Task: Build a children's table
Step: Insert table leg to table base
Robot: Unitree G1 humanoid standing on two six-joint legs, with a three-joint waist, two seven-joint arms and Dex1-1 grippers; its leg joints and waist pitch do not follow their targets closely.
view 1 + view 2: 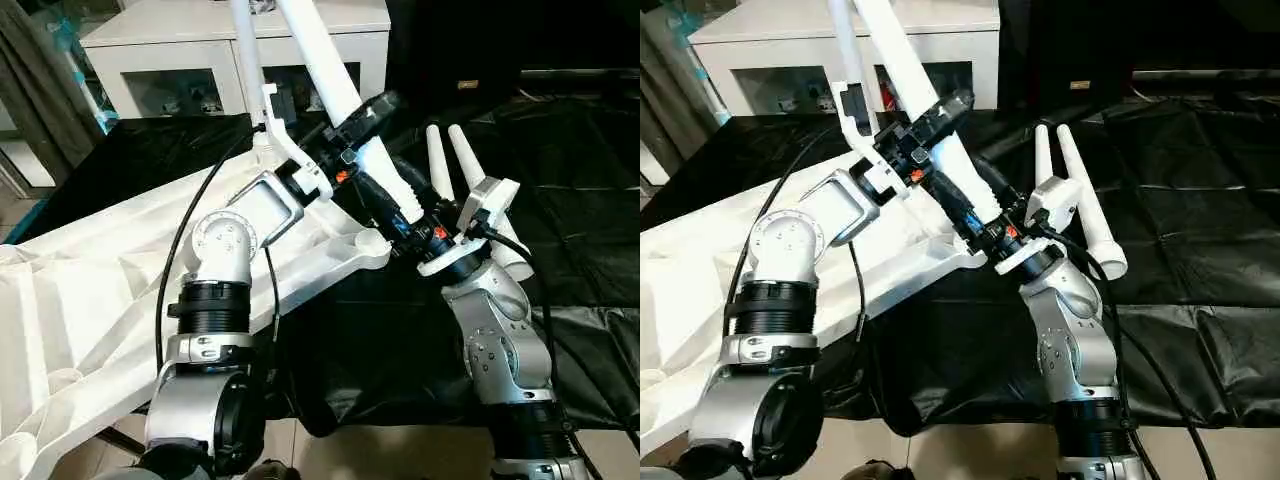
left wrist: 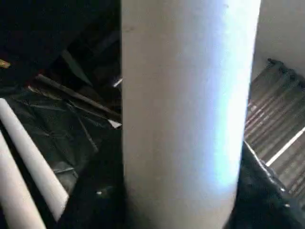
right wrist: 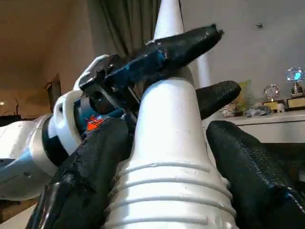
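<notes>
**Both grippers clamp one leg at the tabletop corner**

Fingers [image 3: 248,167] of the right gripper [image 3: 167,191], black and rough-textured, press on both sides of the leg [image 3: 171,143] at its ribbed, flared end; in the same right wrist view the left gripper [image 3: 190,62] pinches the smooth tapered tube higher up, one finger above it and one behind.

Left eye view: the left arm [image 1: 225,250], silver with a black cuff, rises bent from the lower edge and reaches across to the leg's middle. The right arm [image 1: 500,330] comes up from the lower right, its wrist tilted toward the leg's base. The leg slants up and away, its ribbed end just beside a round socket [image 1: 372,240] at the corner of the tabletop [image 1: 90,300], which lies underside up, ribs showing, on black sheeting [image 1: 580,200].

Right eye view: two spare legs [image 1: 1080,200] lie side by side on the sheeting beyond the right wrist. A second upright leg [image 1: 845,50] stands behind the left gripper. A white cabinet [image 1: 750,50] stands behind.

Left wrist view: the held tube is close, smooth and round; two spare legs lie beyond.
</notes>
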